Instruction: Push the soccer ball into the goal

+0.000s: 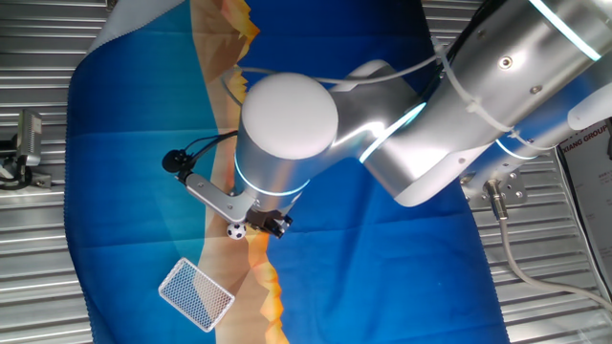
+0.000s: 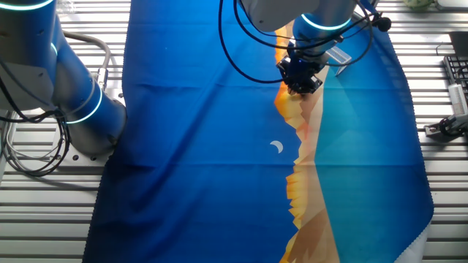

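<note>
Ball, tiny, hard-looking and surely light enough to roll off at a touch, sits on the blue cloth just beside the gripper, whose jaw state I cannot tell, with the goal near toward the worktop's edge, so a nudge behind it, not a grasp.

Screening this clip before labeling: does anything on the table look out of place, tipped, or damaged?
Nothing looks damaged or spilled. The goal sits at an angle on the blue cloth, apart from the soccer ball, which lies right beside the gripper. The cloth shows fold creases, otherwise nothing stands out.
</note>
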